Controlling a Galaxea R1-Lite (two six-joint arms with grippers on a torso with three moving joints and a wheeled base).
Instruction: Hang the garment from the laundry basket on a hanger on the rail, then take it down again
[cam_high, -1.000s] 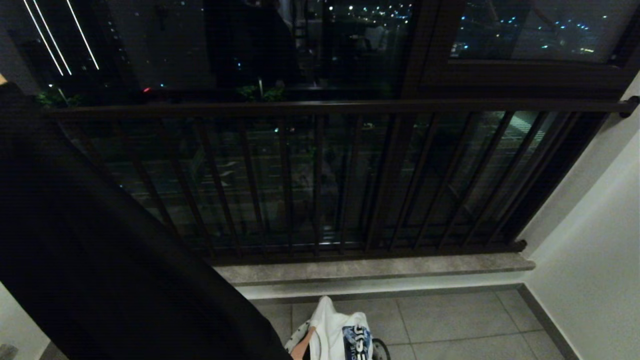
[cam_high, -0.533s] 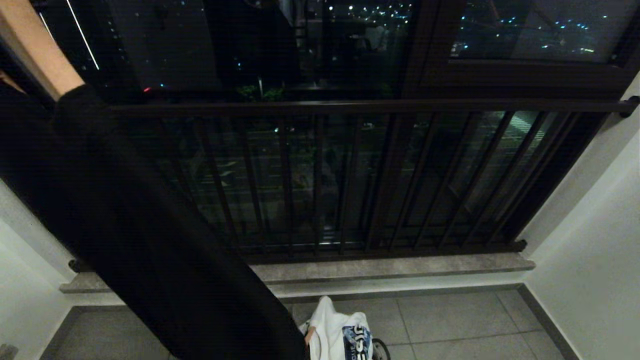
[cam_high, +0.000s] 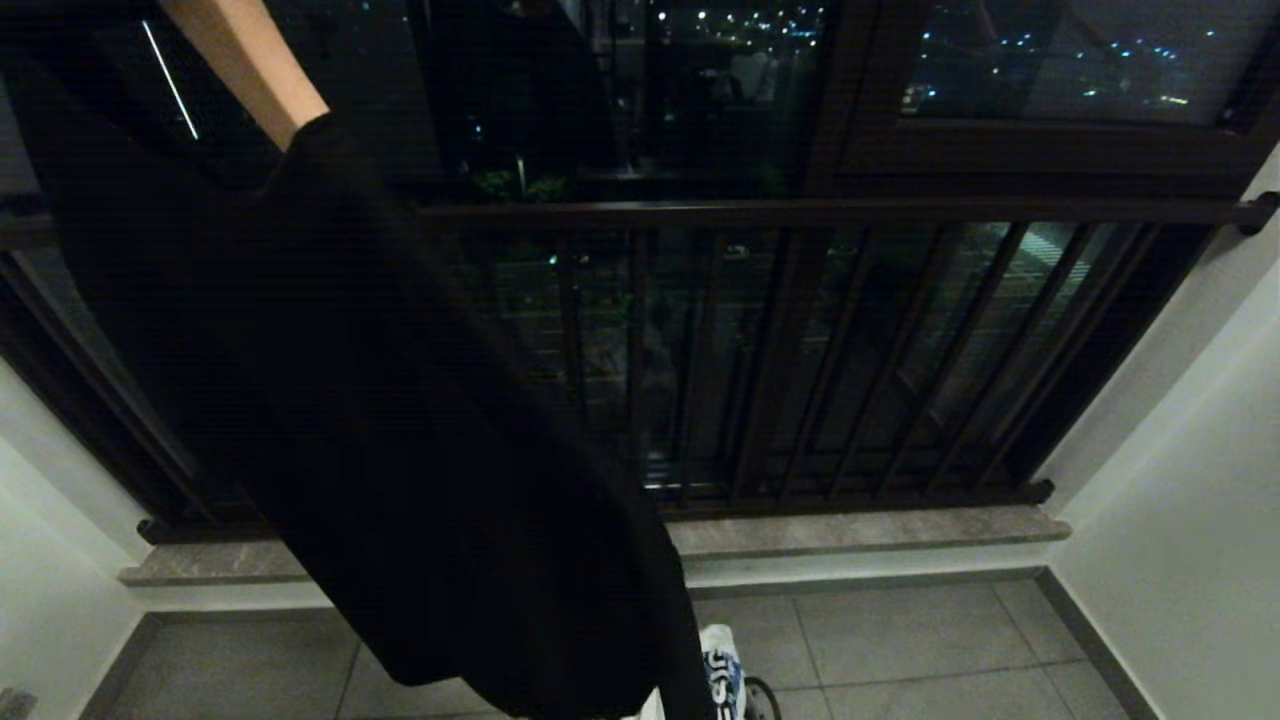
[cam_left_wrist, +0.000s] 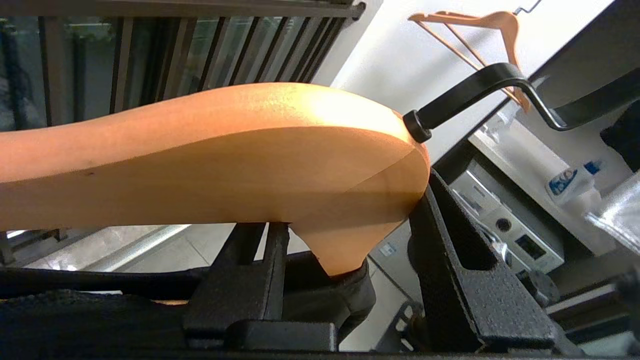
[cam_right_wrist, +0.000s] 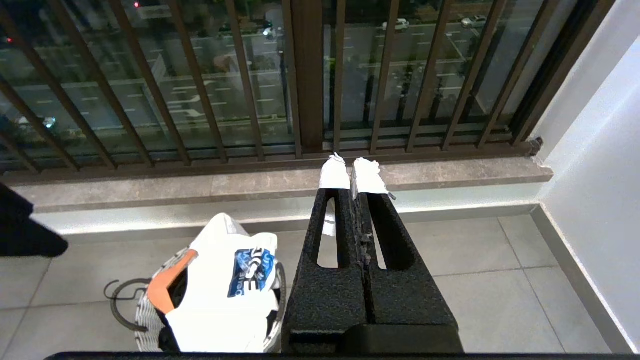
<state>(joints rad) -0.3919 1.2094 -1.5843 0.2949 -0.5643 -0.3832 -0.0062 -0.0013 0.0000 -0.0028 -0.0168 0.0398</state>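
The left claw (cam_left_wrist: 345, 240) was clamped on the thick middle of one smooth wooden hanger with a black metal hook (cam_left_wrist: 225, 155), and a big black garment (cam_high: 400, 450) hung from it across the left half of the head picture, so I think the garment was already on its hanger but not yet shown hooked on any rail. One small round pale laundry basket (cam_right_wrist: 150, 310) sat on the grey floor tiles at the bottom of the picture with one white garment with a blue print (cam_right_wrist: 225, 280) in it. Two more wooden hangers (cam_left_wrist: 475, 30) hung far off, and the right claw (cam_right_wrist: 352, 172) was pressed together, holding nothing.
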